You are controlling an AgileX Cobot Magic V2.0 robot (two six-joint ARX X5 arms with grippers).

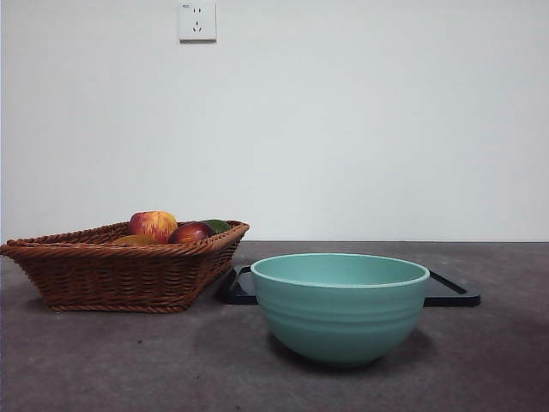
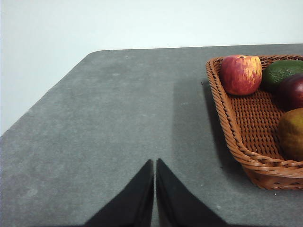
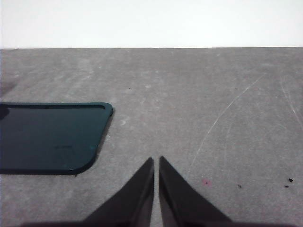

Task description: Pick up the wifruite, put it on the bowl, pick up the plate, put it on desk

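The golden-brown wifruite lies in a brown wicker basket at the left of the desk; in the front view only its top shows over the rim. The mint-green bowl stands empty near the front, right of the basket. A flat black plate lies behind the bowl and shows in the right wrist view. My left gripper is shut and empty over bare desk beside the basket. My right gripper is shut and empty over bare desk beside the plate.
The basket also holds a red-yellow apple, a dark red fruit and a green fruit. A white wall with a socket stands behind the desk. The desk's far corner and edge show in the left wrist view.
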